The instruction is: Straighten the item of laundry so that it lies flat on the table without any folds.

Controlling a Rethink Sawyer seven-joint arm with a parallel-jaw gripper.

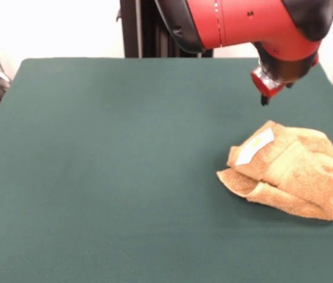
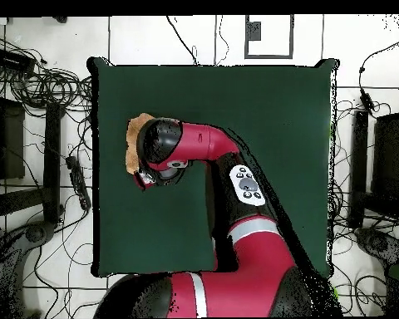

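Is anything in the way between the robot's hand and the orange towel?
No, nothing visible. The end effector hangs in open air above and just behind the crumpled towel, and only bare green table lies around it.

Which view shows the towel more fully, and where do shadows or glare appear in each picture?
Front view: the towel shows whole, crumpled, its white label bright, with a soft shadow on the table beneath its near edge; the wall behind is washed out. Overhead view: the arm hides most of the towel, leaving only an edge; light there is even, with no glare on the cloth.
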